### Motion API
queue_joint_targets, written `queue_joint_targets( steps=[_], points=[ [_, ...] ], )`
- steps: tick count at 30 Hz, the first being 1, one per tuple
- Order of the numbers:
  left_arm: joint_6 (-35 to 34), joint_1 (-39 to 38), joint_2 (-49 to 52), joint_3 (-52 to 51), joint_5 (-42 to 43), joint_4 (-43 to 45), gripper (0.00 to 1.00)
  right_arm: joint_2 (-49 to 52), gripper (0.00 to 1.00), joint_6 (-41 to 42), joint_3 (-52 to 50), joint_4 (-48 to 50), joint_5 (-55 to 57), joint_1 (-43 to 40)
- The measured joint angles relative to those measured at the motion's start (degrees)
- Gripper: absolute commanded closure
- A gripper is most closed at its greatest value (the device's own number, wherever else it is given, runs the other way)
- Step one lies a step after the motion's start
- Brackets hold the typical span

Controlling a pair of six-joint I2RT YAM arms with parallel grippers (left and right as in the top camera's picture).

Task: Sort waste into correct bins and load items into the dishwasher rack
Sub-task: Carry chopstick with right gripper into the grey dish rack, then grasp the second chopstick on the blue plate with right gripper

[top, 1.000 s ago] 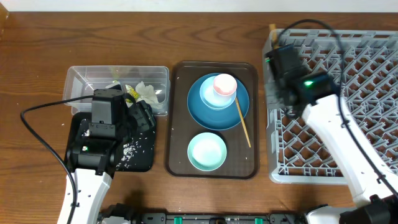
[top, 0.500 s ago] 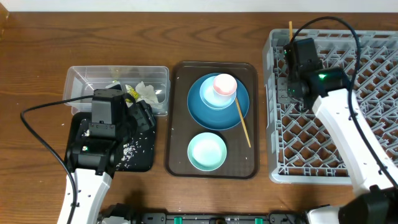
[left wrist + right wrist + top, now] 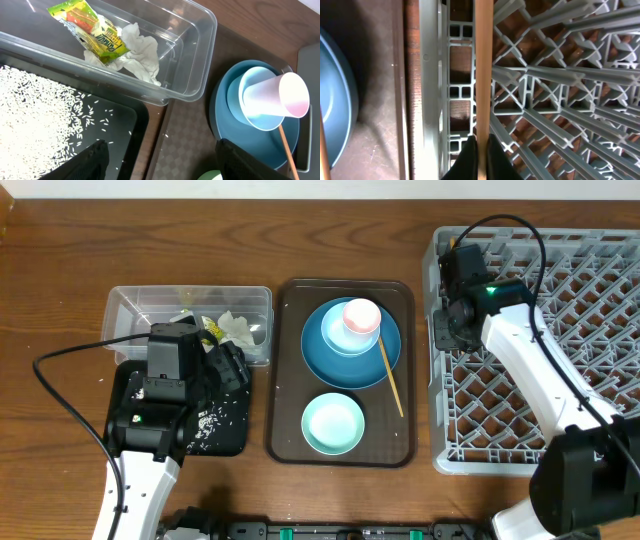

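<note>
Crumpled white tissue (image 3: 142, 52) binned, loose rice grains (image 3: 35, 110) still on the black tray; right gripper (image 3: 479, 145) pinches one wooden chopstick (image 3: 483, 60) over the grey plastic pegged rack (image 3: 580, 300); left gripper (image 3: 160, 157) gapes empty; round blue plate (image 3: 318, 365) not yet loaded.

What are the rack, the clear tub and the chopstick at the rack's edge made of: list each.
The rack: grey moulded plastic, matte, by its uniform lattice. The clear tub: glossy transparent plastic; contents show through. The chopstick: probably wood, by its pale tan face.

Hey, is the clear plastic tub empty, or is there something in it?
Not empty. The clear tub holds a crumpled tissue and a yellow-green wrapper, both lying on its floor.
</note>
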Motion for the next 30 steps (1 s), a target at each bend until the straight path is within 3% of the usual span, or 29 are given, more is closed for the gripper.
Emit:
queue_joint_targets(
  steps=[3,5,14,23,30],
  points=[
    [0.0,0.0,0.0,0.0,0.02,0.0,0.28,0.17,0.76,-0.26,-0.02,0.02,-0.04,0.0],
    [0.0,0.0,0.0,0.0,0.02,0.0,0.29,0.17,0.73,-0.35,-0.02,0.02,-0.02,0.0],
    [0.0,0.0,0.0,0.0,0.02,0.0,0.28,0.17,0.71,-0.81,-0.02,-1.03,-2.45,0.0],
    [0.0,0.0,0.0,0.0,0.02,0.0,0.28,0.2,0.66,-8.72,-0.04,-1.64,-25.86,-0.02],
    [0.0,0.0,0.0,0.0,0.02,0.0,0.29,0.2,0.66,-10.19,-0.04,-1.7,-34.12,1.55]
  ],
)
